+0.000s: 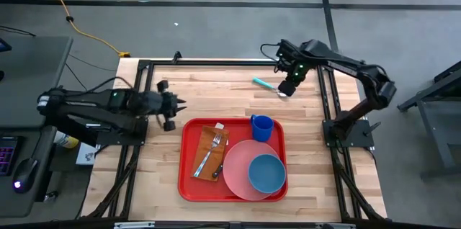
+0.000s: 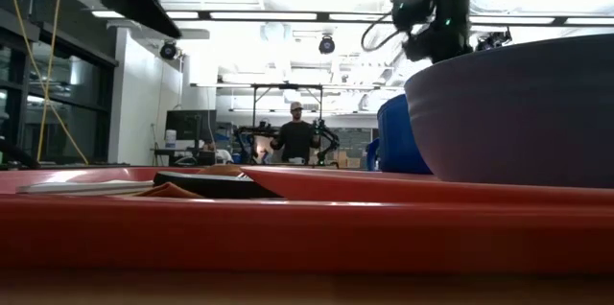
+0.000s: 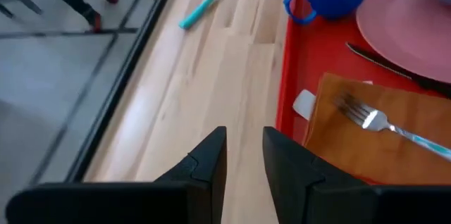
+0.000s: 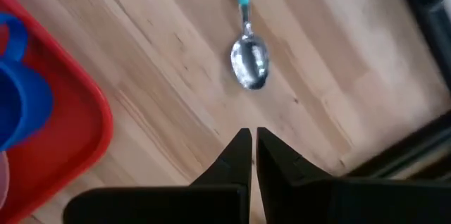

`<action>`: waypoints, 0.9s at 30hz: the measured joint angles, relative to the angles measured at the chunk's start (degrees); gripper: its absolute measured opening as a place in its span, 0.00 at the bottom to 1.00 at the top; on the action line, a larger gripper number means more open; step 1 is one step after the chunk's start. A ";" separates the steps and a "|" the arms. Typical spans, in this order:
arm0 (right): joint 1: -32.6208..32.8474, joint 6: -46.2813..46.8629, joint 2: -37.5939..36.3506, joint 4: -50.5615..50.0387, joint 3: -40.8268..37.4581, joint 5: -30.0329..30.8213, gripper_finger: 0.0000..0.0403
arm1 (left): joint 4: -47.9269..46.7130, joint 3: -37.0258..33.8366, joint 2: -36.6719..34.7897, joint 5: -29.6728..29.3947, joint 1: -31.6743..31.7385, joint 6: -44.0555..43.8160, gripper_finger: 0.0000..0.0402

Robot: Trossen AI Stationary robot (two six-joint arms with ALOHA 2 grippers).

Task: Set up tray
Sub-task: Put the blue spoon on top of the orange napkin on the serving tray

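Wooden table (image 1: 216,85), red tray (image 1: 189,186), left fingers (image 3: 211,160) apart, right fingers (image 4: 239,153) together

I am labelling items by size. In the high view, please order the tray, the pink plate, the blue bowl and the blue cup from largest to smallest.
1. tray
2. pink plate
3. blue bowl
4. blue cup
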 joint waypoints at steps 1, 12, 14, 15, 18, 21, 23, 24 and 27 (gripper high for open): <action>-0.09 0.28 -1.56 0.34 0.00 0.01 0.00 | 1.26 -0.02 0.77 2.84 2.77 0.72 0.31; -3.43 5.92 -22.85 6.36 0.04 -4.62 0.00 | 22.85 2.06 17.18 36.02 30.06 10.09 0.31; -2.94 6.44 -24.99 5.58 0.04 -5.11 0.00 | 22.79 5.53 23.03 41.22 32.72 13.71 0.31; -2.49 6.75 -25.86 5.16 0.04 -5.62 0.00 | 21.87 7.72 26.27 43.53 33.43 15.61 0.31; -1.15 7.37 -27.61 4.02 0.04 -7.23 0.00 | 16.06 17.05 36.48 47.25 33.84 23.20 0.31; 0.69 7.71 -28.63 2.80 0.04 -7.61 0.00 | 4.12 30.00 46.81 46.02 33.82 33.44 0.31; 1.89 7.67 -29.07 1.76 0.04 -7.63 0.00 | -5.33 39.53 53.53 44.56 33.82 40.13 0.31; 2.43 7.64 -29.21 1.41 0.04 -7.61 0.00 | -9.79 44.44 56.72 43.37 33.82 43.07 0.31; 3.89 7.48 -29.55 0.06 0.02 -7.51 0.00 | -19.38 57.76 65.32 38.41 33.61 48.74 0.31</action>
